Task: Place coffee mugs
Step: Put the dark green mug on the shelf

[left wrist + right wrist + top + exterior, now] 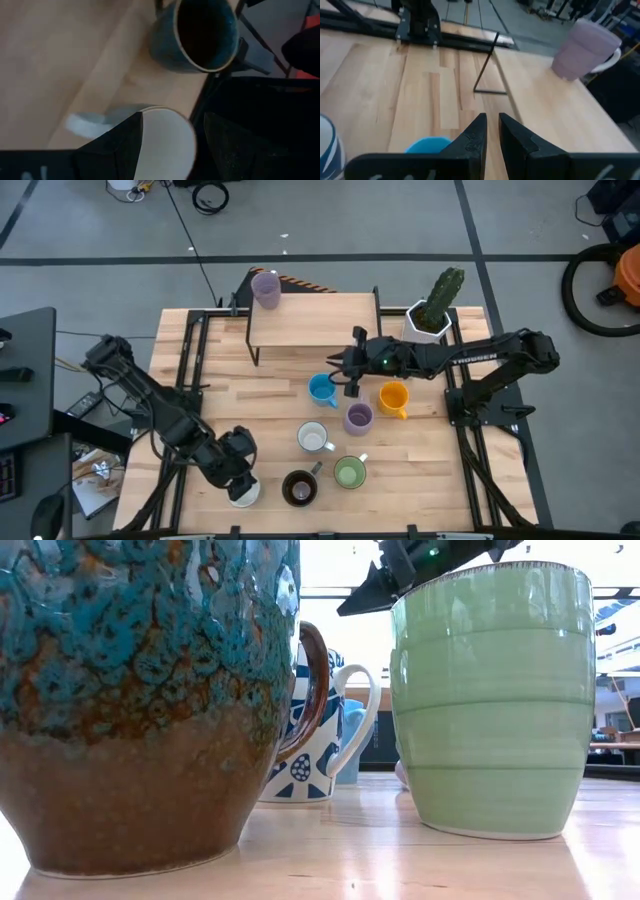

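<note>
From my station I count one lilac mug (266,288) already up on the raised wooden shelf (315,323) at the far edge of the table (270,400), sitting at the shelf's left end; that looks like the only mug placed so far, assuming the shelf is the goal. The rest are on the table surface: a blue mug (322,388), an orange mug (393,397) and a second lilac mug (358,417) in the middle, a patterned white mug (313,437) just nearer, then a green mug (349,472) and a dark brown mug (299,487) close to the near edge. My left gripper (240,476) is near the near-left corner with its fingers (116,150) half open above a white mug (167,145), whose rim I see between them in the left wrist view; I judge this a grasp being set up, not yet a closed hold. The right gripper (342,367) hangs above the blue mug, just in front of the shelf, its fingers (475,137) nearly together and holding nothing. A white pot with a cactus (436,305) stands by the shelf's right end and is not part of the job. By my reckoning seven mugs remain to be moved.
</note>
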